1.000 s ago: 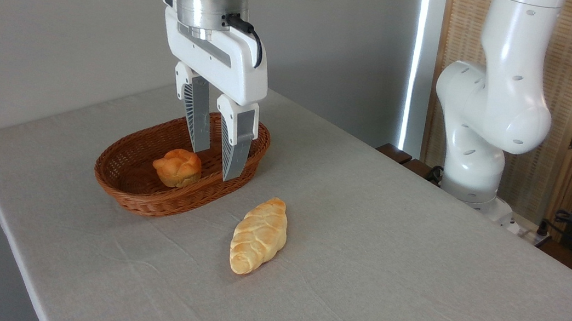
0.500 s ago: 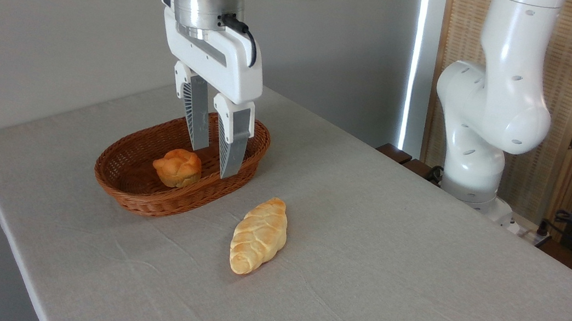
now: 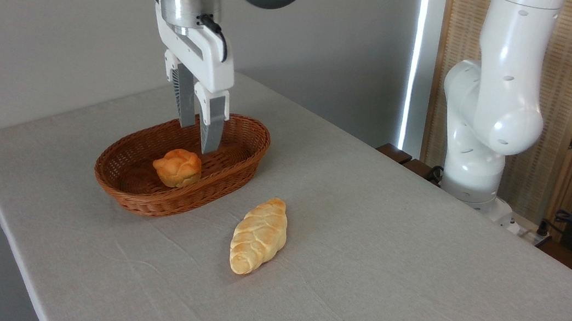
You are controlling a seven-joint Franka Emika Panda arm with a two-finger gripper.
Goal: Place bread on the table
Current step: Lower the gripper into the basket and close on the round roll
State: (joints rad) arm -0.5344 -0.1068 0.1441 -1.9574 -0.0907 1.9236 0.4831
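The bread (image 3: 178,167), a small round orange-brown bun with a lumpy top, sits inside the oval brown wicker basket (image 3: 137,199) on the grey cloth table (image 3: 388,262). My gripper (image 3: 197,139) hangs above the basket, just up and to the right of the bun and clear of it. Its two fingers point down with a wide gap between them and nothing held.
A longer pale-yellow braided loaf (image 3: 259,235) lies on the table in front of the basket, to its right. The white arm base (image 3: 480,131) stands at the table's far right edge. The table's left and back edges are close to the basket.
The gripper has moved left and farther back over the basket. The bun and loaf have not moved.
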